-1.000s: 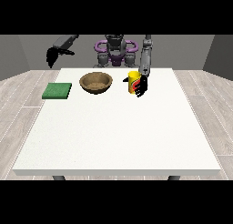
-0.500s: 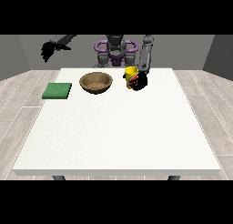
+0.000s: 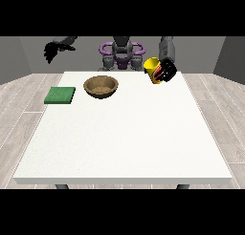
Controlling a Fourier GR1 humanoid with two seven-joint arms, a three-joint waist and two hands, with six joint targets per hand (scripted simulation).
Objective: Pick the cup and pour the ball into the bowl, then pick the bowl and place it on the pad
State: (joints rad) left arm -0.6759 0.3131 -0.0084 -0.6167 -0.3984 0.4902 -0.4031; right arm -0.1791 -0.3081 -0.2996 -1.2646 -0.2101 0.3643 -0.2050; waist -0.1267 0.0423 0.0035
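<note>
The yellow cup (image 3: 152, 68) hangs tilted above the table's far edge, its mouth turned toward the view's left. The black hand at the view's right (image 3: 166, 70) has its fingers curled round it. No ball shows in the cup from here. A brown wooden bowl (image 3: 101, 86) stands on the table left of the cup. The green pad (image 3: 60, 95) lies flat near the left edge. The hand at the view's left (image 3: 53, 50) is raised high beyond the table's far left corner, its fingers hanging down and holding nothing.
The white table (image 3: 124, 138) spreads wide toward the camera. The robot's grey and purple torso (image 3: 122, 52) stands behind the far edge, between the two arms.
The cup has been lifted off the table and tipped toward the bowl. The hand at the view's left has risen and swung further out to the left.
</note>
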